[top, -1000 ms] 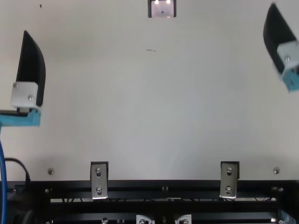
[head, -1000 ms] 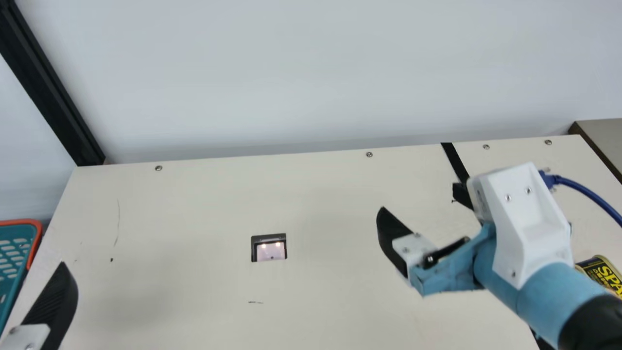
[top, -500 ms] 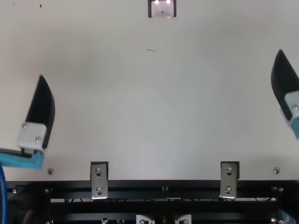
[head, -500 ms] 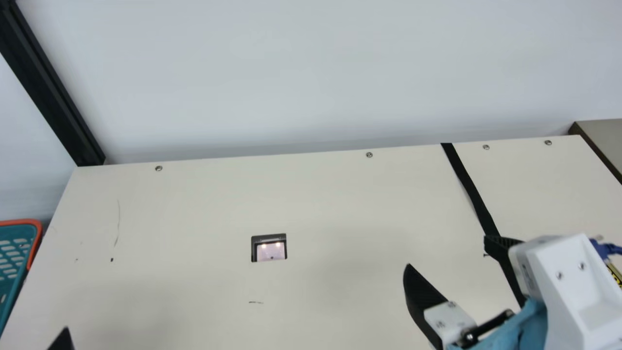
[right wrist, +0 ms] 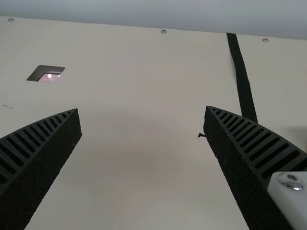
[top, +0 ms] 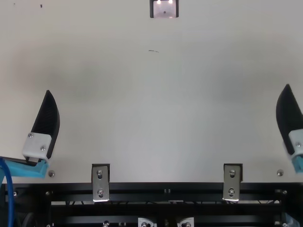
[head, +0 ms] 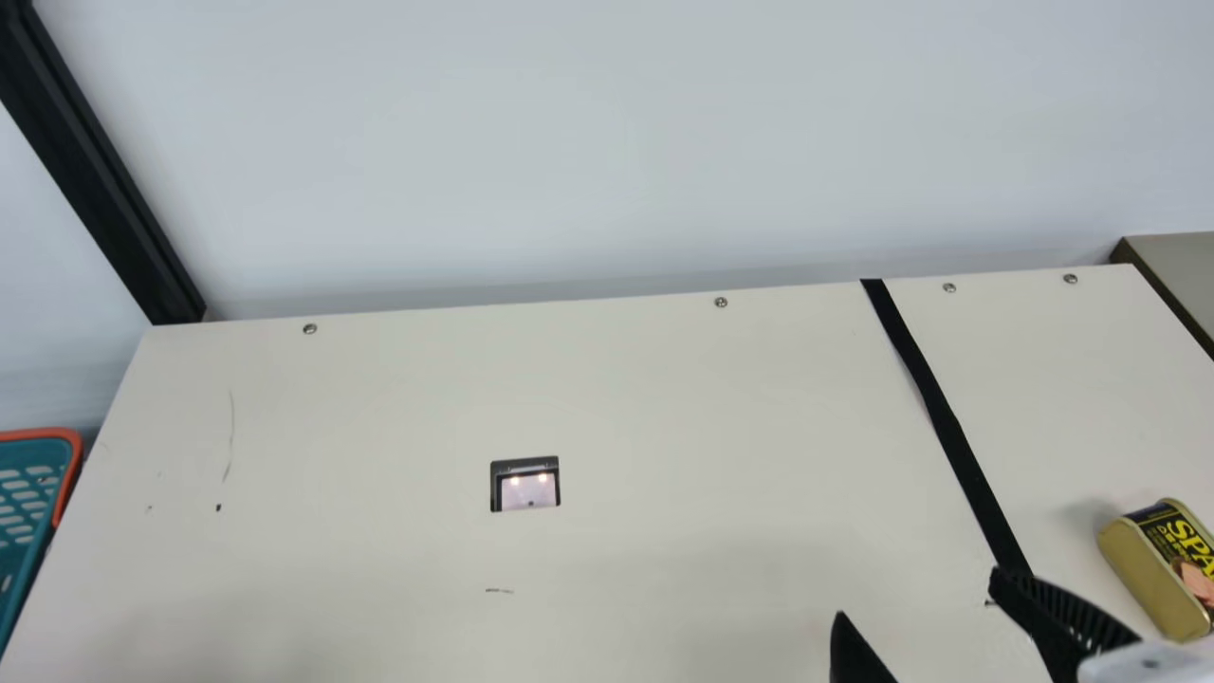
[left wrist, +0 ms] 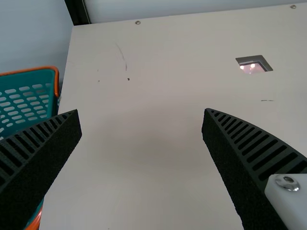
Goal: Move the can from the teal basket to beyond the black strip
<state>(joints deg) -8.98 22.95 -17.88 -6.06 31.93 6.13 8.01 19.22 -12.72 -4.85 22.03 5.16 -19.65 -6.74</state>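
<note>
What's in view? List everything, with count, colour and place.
Can: one, gold, dark label, right of strip
Strip: one, black, table's right part
Basket: one, teal, orange rim, far left
Table: one, cream, centre
Recessed panel: one, dark-rimmed, mid-table
Screws: four, silver, far edge
Upright brackets: two, silver, near edge
Rails: several, black, below brackets
Post: one, black, left rear
Wall: one, pale grey, behind
Cable: one, blue, beside left gripper
Grippers, right and left: two, black-fingered, open, either side

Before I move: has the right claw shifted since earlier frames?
Yes. Main view: right claw moved down and right; tips were higher than the cutout, now lower.
</note>
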